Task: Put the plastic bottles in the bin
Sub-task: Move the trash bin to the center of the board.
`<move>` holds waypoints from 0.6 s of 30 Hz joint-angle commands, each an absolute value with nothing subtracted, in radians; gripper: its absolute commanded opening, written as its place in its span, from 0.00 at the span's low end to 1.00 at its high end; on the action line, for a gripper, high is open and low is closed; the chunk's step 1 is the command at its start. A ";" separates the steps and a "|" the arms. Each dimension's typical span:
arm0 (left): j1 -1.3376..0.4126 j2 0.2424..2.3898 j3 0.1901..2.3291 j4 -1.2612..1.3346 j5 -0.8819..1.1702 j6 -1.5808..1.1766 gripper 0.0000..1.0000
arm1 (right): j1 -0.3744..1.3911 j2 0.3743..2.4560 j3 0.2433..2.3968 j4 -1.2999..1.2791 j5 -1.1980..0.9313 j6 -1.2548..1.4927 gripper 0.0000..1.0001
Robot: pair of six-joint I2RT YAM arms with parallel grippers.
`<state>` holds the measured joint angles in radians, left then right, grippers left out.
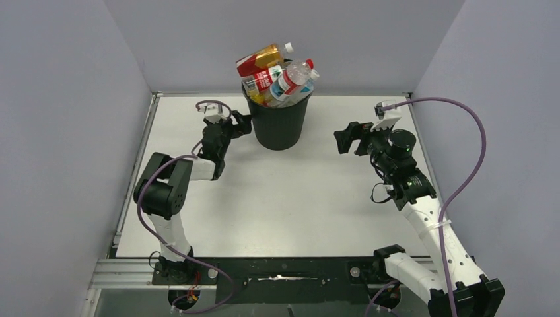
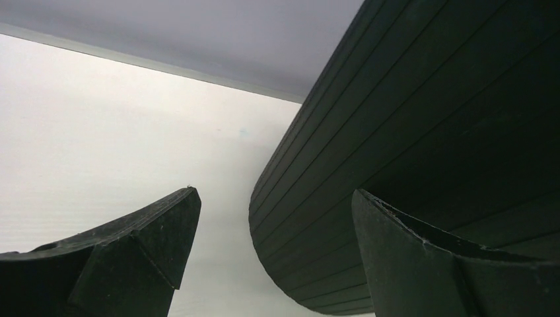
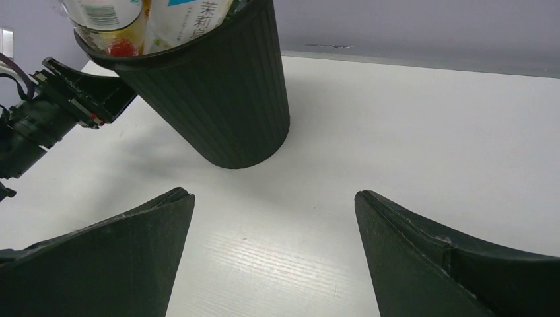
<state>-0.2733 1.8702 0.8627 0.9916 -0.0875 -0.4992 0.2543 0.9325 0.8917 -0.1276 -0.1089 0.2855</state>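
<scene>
Upper centre: plastic bottles (image 1: 280, 79) are overtopping the bin (image 1: 280, 129). Left gripper (image 1: 243, 123) and right gripper (image 1: 349, 136) both released, empty; we are planning a retreat sparing its wall.

A white, matte rectangular table (image 1: 297, 198) is filling the middle of the overhead view, sitting between pale grey walls (image 1: 66, 99) on its left, far and right sides. A metal rail (image 1: 135, 172) is running along its left edge, and a black mounting plate (image 1: 297, 272) is lying across its near edge. A round black bin (image 1: 280, 125) with ribbed sides is standing upright on the table near the middle of the far edge, narrowing toward its base.
</scene>
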 commanded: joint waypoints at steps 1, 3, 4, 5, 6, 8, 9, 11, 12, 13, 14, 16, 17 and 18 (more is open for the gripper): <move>-0.341 1.902 0.937 1.045 -0.069 -0.450 0.86 | 0.229 0.905 0.907 -0.117 -0.083 0.268 0.98; -0.368 1.915 0.954 1.033 -0.075 -0.440 0.86 | 0.215 0.905 0.906 -0.122 -0.081 0.270 0.98; -0.379 1.917 0.956 1.030 -0.082 -0.438 0.86 | 0.209 0.905 0.905 -0.124 -0.076 0.271 0.98; -0.386 1.915 0.951 1.032 -0.088 -0.440 0.86 | 0.200 0.906 0.904 -0.127 -0.072 0.275 0.98; -0.389 1.908 0.932 1.039 -0.094 -0.446 0.86 | 0.191 0.909 0.905 -0.134 -0.065 0.280 0.98; -0.388 1.879 0.885 1.059 -0.105 -0.454 0.86 | 0.171 0.913 0.905 -0.147 -0.051 0.289 0.98; -0.388 1.858 0.859 1.059 -0.112 -0.452 0.86 | 0.160 0.913 0.903 -0.153 -0.038 0.295 0.98; -0.388 1.805 0.812 1.046 -0.128 -0.446 0.86 | 0.132 0.916 0.891 -0.157 -0.030 0.312 0.98; -0.388 1.777 0.791 1.031 -0.136 -0.442 0.86 | 0.117 0.918 0.881 -0.156 -0.029 0.323 0.98; -0.388 1.745 0.770 1.014 -0.144 -0.438 0.87 | 0.102 0.921 0.869 -0.153 -0.029 0.334 0.98; -0.388 1.714 0.749 0.996 -0.148 -0.433 0.87 | 0.090 0.925 0.856 -0.151 -0.026 0.343 0.98; -0.388 1.637 0.715 0.931 -0.167 -0.423 0.87 | 0.067 0.932 0.822 -0.141 0.000 0.354 0.98; -0.388 1.595 0.696 0.892 -0.176 -0.415 0.87 | 0.060 0.933 0.802 -0.135 0.026 0.359 0.98; -0.389 1.551 0.676 0.840 -0.191 -0.409 0.87 | 0.053 0.932 0.776 -0.122 0.049 0.362 0.98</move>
